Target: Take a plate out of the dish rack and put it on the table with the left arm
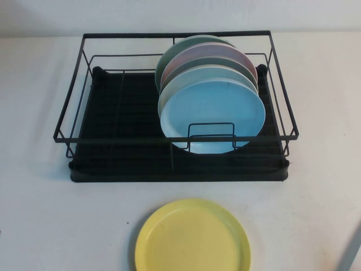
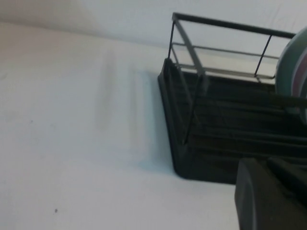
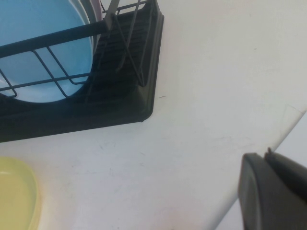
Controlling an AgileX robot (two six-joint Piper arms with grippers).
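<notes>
The pale-yellow plate lies flat on the white table, in front of the black wire dish rack; its edge also shows in the right wrist view. My left gripper is shut and empty, well above the table, short of the rack. My right gripper is shut and empty, near the rack's right front corner. Neither gripper shows in the high view.
A light-blue plate stands upright at the front of the rack's right half, with pink and green plates behind it. The rack's left half holds nothing. The table's edge runs close to my right gripper.
</notes>
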